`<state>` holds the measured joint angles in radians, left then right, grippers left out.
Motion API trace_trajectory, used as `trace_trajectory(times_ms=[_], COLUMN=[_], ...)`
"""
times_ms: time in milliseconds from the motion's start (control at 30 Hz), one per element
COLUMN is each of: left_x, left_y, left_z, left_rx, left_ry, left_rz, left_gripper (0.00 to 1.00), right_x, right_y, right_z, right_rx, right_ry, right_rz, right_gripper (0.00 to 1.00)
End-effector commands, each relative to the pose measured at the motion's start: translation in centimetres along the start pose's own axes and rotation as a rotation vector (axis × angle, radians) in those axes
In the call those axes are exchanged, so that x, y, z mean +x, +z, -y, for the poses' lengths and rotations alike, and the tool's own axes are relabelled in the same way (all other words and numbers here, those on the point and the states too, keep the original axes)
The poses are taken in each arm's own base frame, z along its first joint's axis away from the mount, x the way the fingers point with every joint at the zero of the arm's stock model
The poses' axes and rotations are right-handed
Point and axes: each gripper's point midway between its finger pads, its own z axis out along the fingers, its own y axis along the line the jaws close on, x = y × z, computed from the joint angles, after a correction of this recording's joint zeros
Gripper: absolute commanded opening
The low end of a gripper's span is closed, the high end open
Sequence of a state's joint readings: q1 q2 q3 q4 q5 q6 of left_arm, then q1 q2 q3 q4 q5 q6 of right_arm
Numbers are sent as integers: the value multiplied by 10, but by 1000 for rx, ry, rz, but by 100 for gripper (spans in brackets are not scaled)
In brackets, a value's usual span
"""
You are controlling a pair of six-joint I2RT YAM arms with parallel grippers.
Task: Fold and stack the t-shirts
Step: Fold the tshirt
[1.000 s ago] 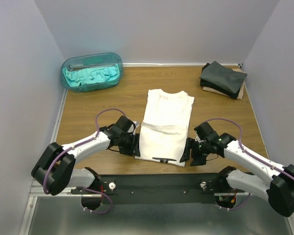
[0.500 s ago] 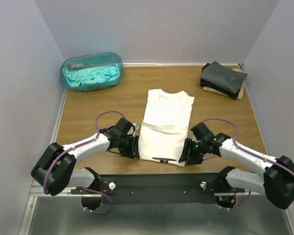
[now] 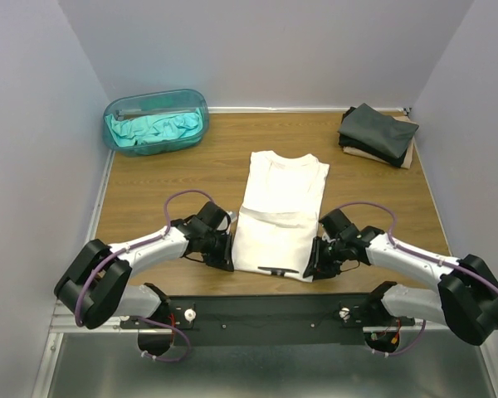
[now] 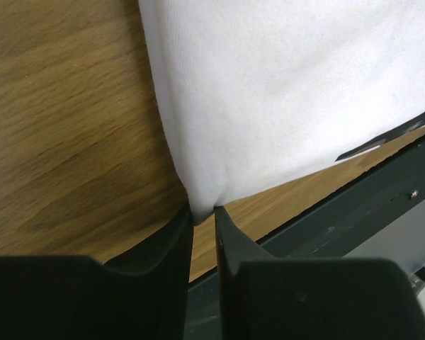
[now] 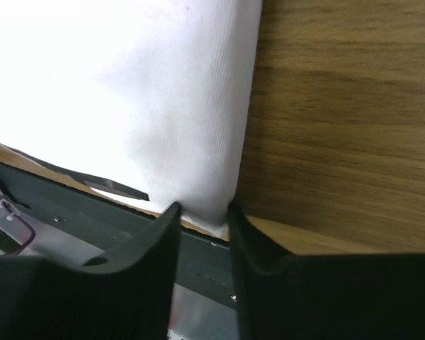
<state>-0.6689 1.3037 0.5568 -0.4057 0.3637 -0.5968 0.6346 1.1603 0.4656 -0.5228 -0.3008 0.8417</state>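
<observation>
A white t-shirt lies folded lengthwise in the middle of the wooden table, collar at the far end, with a small black print mark near its near hem. My left gripper sits at its near left corner. In the left wrist view that gripper pinches the tip of the white cloth. My right gripper sits at the near right corner, and in the right wrist view it is closing on the cloth, which fills the gap between its fingers. A teal t-shirt lies crumpled in the tub. Dark folded t-shirts are stacked at the far right.
The translucent teal tub stands at the far left corner. A black rail runs along the near table edge just on the near side of both grippers. Grey walls enclose the table on three sides.
Both grippers have stayed at the near corners of the white t-shirt and the left one has closed on the cloth while the right one is still closing. The shirt itself has not moved.
</observation>
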Motion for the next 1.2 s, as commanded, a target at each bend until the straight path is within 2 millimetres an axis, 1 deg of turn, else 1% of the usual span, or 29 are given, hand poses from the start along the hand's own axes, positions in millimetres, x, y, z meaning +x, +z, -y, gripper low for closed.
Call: trace_trajectory(times_ms=[0,33,67,167,200,267,300,367,400,467,667,767,800,833,867,900,933,967,1000,1033,1067,1100,1167], left_x=[4,4,3,3,4,5,9,16,21,30,59,74,76,79,77,69,64,55,50,44,39,28,17], left_y=[2,1,1,-5,-7,-14,-16,-18,-19,-21,-38,-50,-56,-63,-68,-77,-83,-98,-105,-111,-118,-127,-135], left_z=[-3,-3,-2,2,3,9,12,16,18,21,31,45,52,56,60,70,77,92,99,105,111,119,125], left_rx=[-13,-15,-14,1,4,28,49,76,101,121,177,241,273,289,298,320,334,372,391,401,411,414,411], left_ry=[-6,-6,-7,-16,-18,-21,-25,-29,-32,-20,32,71,73,80,79,93,91,88,85,81,65,71,65], left_rz=[-11,-4,1,12,14,21,13,-9,-31,-55,-155,-202,-211,-210,-200,-167,-144,-95,-70,-42,-17,31,79], left_gripper=[11,2,0,0,0,0,0,0,0,0,0,0,0,0,0,0,0,0,0,0,0,0,0], right_x=[2,1,2,3,8,8,13,17,24,26,45,55,62,60,60,60,58,50,47,44,35,27,13], right_y=[5,4,3,-2,-6,-14,-18,-22,-25,-30,-45,-56,-62,-68,-74,-81,-87,-96,-102,-107,-118,-123,-135], right_z=[1,-1,-2,-7,-3,-6,-2,-3,-3,-5,2,-1,-1,-7,-9,-9,-12,-23,-20,-23,-36,-33,-41], right_rx=[-2,-8,-13,-23,-2,0,21,21,21,18,45,33,33,21,22,45,41,27,64,68,52,88,94], right_ry=[-13,-18,-20,-32,-29,-52,-49,-69,-66,-90,-135,-146,-140,-149,-154,-148,-153,-161,-151,-149,-141,-133,-119], right_rz=[-6,-4,-7,-17,-39,-42,-66,-94,-129,-148,-257,-305,-332,-326,-324,-324,-305,-270,-254,-234,-185,-137,-51], right_gripper=[33,30,23,6,0,1,0,1,0,0,0,0,0,0,0,0,1,0,1,0,0,0,0])
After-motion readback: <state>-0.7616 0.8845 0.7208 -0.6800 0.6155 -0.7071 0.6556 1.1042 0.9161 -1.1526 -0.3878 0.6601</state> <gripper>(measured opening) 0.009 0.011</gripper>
